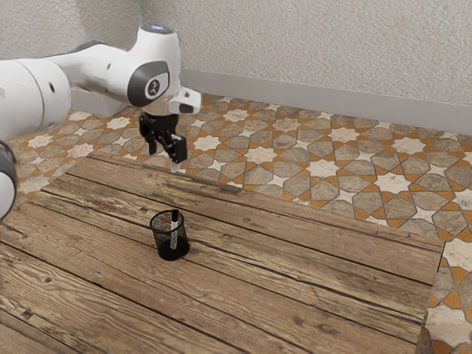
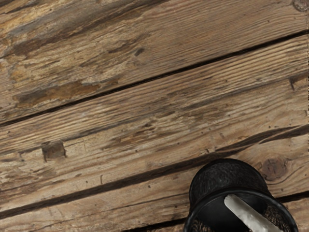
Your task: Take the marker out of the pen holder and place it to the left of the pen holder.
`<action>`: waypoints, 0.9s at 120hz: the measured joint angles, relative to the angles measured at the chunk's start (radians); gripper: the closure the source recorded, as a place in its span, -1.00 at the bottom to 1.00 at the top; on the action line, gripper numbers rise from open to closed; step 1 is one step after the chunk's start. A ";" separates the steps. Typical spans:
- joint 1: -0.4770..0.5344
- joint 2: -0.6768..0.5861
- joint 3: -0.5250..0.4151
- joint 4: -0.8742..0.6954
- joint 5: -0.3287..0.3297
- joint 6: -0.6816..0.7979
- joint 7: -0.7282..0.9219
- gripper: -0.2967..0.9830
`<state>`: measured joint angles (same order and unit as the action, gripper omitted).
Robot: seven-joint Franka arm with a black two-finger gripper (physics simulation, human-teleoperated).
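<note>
On the exterior view's left, the big white arm (image 1: 33,92) comes in over the desk (image 1: 332,287). Next comes the black gripper (image 1: 164,158). It is up in the air, with its two fingers wide apart and nothing between them. It is over the far part of the desk, well apart from the cup. A bit more to the exterior view's right is the pen holder (image 1: 172,255). It is a round black cup with mesh sides, and it stands upright on the desk. The marker (image 1: 175,215) is inside it, and I can see its pale part through the mesh. It has a black top end that pokes up by the rim. From above, in the wrist view, the marker leans in the cup, and I see no other pen in there. So the main job is not done yet: the marker is not out, and it is not on the left side of the cup. I think the gripper has to go over the cup, come down, pinch the marker, lift it up past the rim, and lay it down on the left. The cup looks light, so it could tip if the gripper bumps it. Past all this, on the exterior view's right, is the star floor (image 1: 391,181).
</note>
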<state>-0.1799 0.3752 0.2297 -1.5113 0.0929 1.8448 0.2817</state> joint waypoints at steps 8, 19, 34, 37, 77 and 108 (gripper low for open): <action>-0.010 -0.072 -0.017 -0.123 0.038 0.048 0.021 -0.54; -0.020 -0.143 -0.058 -0.245 0.084 0.105 0.046 -0.54; -0.021 -0.230 -0.089 -0.398 0.114 0.172 0.074 -0.54; -0.021 -0.243 -0.095 -0.419 0.117 0.182 0.079 -0.54; -0.030 -0.248 -0.124 -0.537 0.107 0.280 0.124 -0.54; -0.029 -0.204 -0.116 -0.552 0.182 0.368 0.140 -0.45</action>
<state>-0.2089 0.1714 0.1133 -2.0633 0.2752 2.2129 0.4217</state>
